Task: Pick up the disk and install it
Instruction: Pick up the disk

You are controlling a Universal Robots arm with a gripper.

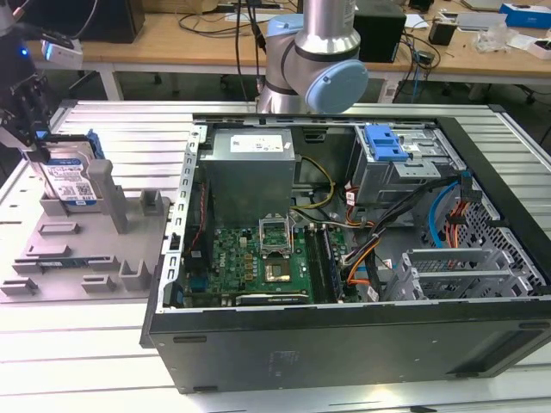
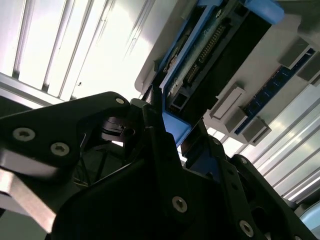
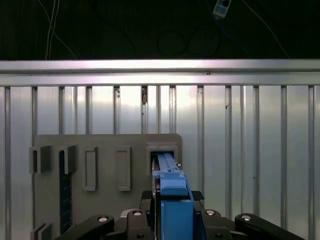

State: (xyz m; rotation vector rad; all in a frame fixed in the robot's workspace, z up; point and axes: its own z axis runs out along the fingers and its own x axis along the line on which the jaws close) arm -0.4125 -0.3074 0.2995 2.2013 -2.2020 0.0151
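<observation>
A: Two stages to log, pickup and install. Neither reads as complete. Start with the big items?

B: Ribbed metal counter [image 1: 103, 344] spans the frame. Open computer case [image 1: 344, 344] fills the centre and right of the exterior view, with a grey drive cage with a blue tab [image 1: 389, 142] at its upper right. No disk seated anywhere inside it that I can see.

A: And to the left?

B: Grey holder tray [image 1: 77, 258] lies at centre left of the frame, just beside the case. The disk [image 1: 71, 182] stands on edge in a slot at the tray's upper-left end, label facing the camera and well apart from the cage.

A: Claw?

B: The claw [image 1: 39, 146] is at the upper left, down over the disk's top edge. In both wrist views its fingers [image 2: 155, 117] are drawn in against the blue bracket [image 3: 172, 185] from either side. It looks like a closed grip on the disk, which has its lower end in the slot.

A: Verdict?

B: Grasp apparently made, lift not yet done. Carry and install are all outstanding, so this is early.
</observation>
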